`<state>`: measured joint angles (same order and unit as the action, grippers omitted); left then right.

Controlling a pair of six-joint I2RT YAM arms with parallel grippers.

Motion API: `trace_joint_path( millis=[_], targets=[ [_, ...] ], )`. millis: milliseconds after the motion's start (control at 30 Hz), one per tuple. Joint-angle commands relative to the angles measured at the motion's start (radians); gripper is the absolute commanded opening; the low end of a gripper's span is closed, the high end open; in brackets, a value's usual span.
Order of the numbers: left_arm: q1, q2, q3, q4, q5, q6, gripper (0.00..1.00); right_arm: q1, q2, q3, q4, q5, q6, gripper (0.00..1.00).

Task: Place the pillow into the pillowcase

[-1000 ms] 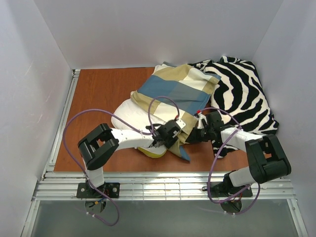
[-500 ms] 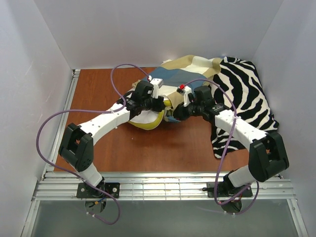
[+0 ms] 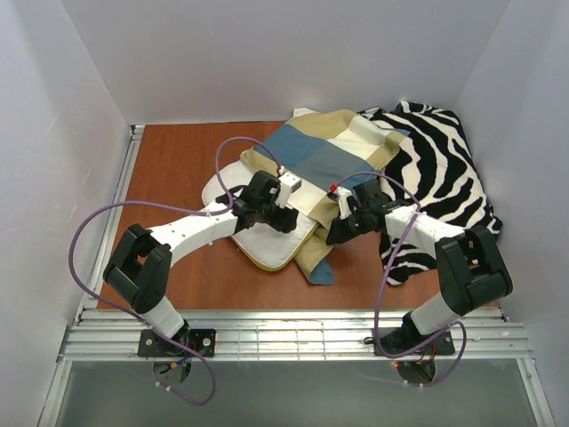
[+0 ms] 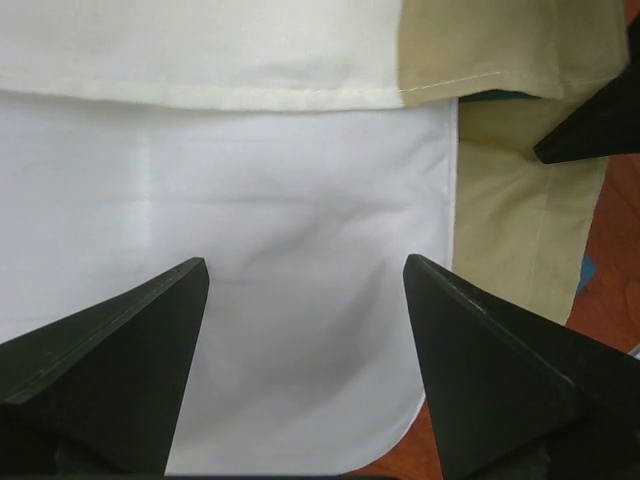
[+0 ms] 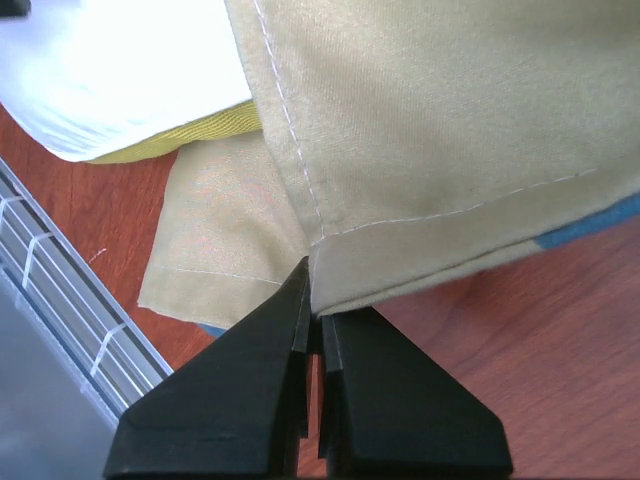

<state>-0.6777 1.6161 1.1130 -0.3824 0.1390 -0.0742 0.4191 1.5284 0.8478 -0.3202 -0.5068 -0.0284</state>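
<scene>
The white pillow (image 3: 267,238) with its yellow edge lies on the table, its far part under the pillowcase (image 3: 324,151), whose blue, tan and cream checks spread toward the back. My left gripper (image 3: 287,216) is open just above the pillow (image 4: 250,200), a finger (image 4: 130,360) on either side, holding nothing. The pillowcase's cream and tan hem (image 4: 480,40) runs just beyond it. My right gripper (image 3: 336,235) is shut on the tan hem corner of the pillowcase (image 5: 430,120) at the pillow's right end (image 5: 120,70). A tan flap (image 3: 317,258) hangs out toward the front.
A black-and-white zebra-striped cloth (image 3: 436,169) lies at the right, beside the pillowcase and under my right arm. White walls close in the left, back and right. A ribbed metal rail (image 3: 293,334) runs along the near edge of the wooden table (image 3: 178,169).
Both arms swung to the back, then drew partly toward the front again. The pillowcase and pillow moved with them and now lie flatter, with more white pillow showing in front.
</scene>
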Motion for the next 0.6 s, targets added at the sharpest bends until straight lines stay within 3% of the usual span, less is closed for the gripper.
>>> trace_joint_path(
  millis=[0, 200, 267, 400, 467, 500, 533, 567],
  targets=[
    [-0.075, 0.001, 0.025, 0.033, -0.117, 0.111, 0.75, -0.002, 0.01, -0.006, 0.035, -0.033, 0.021, 0.01],
    [-0.149, 0.031, -0.033, 0.089, -0.205, 0.134, 0.82, -0.002, 0.003, -0.003, 0.047, -0.048, 0.044, 0.01],
    [-0.158, 0.06, -0.051, 0.088, -0.248, 0.131, 0.97, -0.002, -0.001, -0.004, 0.05, -0.052, 0.045, 0.01],
    [-0.158, 0.146, -0.064, 0.067, -0.37, 0.123, 0.94, -0.002, -0.01, -0.019, 0.049, -0.053, 0.042, 0.01],
    [-0.158, 0.2, -0.061, 0.054, -0.386, 0.12, 0.79, -0.002, -0.014, -0.027, 0.049, -0.055, 0.042, 0.01],
    [-0.157, 0.205, -0.059, 0.059, -0.372, 0.114, 0.64, -0.002, -0.016, -0.029, 0.052, -0.055, 0.044, 0.01],
    [-0.149, 0.2, -0.059, 0.068, -0.331, 0.103, 0.35, 0.0, -0.017, -0.027, 0.056, -0.061, 0.05, 0.01],
    [-0.12, 0.165, -0.058, 0.079, -0.285, 0.05, 0.19, 0.001, -0.019, -0.024, 0.062, -0.064, 0.054, 0.01]
  ],
)
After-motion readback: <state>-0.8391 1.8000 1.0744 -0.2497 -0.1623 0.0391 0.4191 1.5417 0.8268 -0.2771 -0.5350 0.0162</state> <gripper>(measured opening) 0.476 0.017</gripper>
